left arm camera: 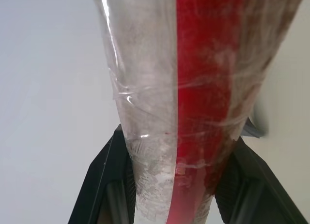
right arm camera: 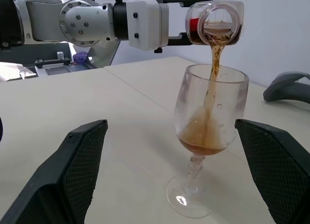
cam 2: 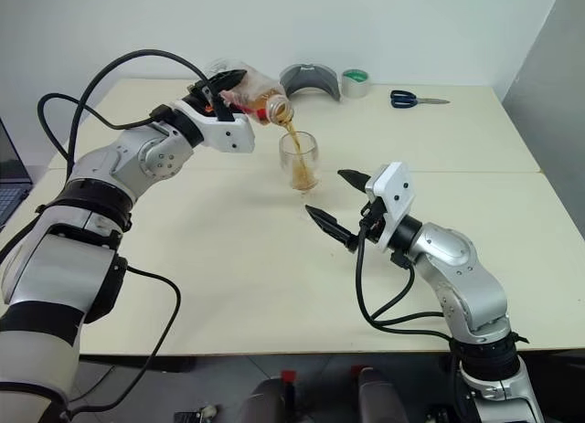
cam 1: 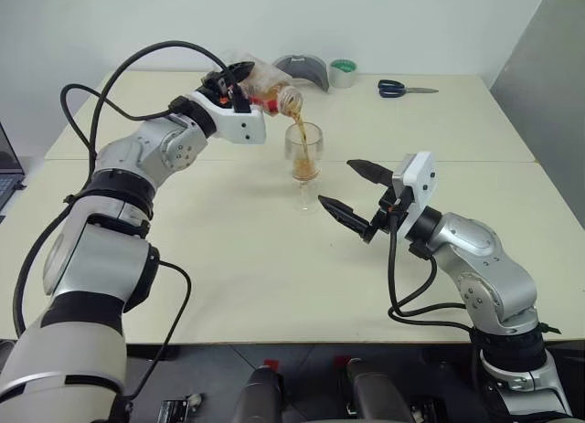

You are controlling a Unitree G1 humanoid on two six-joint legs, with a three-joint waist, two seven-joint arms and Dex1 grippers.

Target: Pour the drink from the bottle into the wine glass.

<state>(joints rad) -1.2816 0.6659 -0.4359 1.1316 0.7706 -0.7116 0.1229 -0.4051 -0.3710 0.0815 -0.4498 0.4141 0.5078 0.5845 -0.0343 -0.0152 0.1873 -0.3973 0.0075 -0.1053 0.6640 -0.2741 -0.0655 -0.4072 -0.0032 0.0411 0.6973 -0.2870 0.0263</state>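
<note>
So the bottle point(cam 1: 263, 83) is gripped by the left gripper point(cam 1: 230, 83), fingers clamped tight on its body, and it's tipped over with the open mouth pointed down above the wine glass point(cam 1: 303, 158). No cap is seen on it. A thin stream of the drink point(right arm camera: 211, 64) is being poured from the mouth straight into the bowl, and a shallow amber pool is already collected at the bottom of the glass. The glass is stood upright on its foot near the middle of the table point(cam 1: 228, 259), just short of the seam where two pale cream tabletops are butted together. The right gripper point(cam 1: 358, 188) is held just beside the glass on the robot's side, jaws spread wide with nothing in them, and the glass isn't touched by either finger. Along the far edge of the table, a grey curved piece point(cam 1: 303, 69), a roll of tape point(cam 1: 343, 72) with a green core and blue-handled scissors point(cam 1: 402, 89) are laid out, well apart from the pouring. The table is backed by a plain white wall point(cam 1: 384, 21), and a grey panel point(cam 1: 548, 76) is seen off at the right side.
</note>
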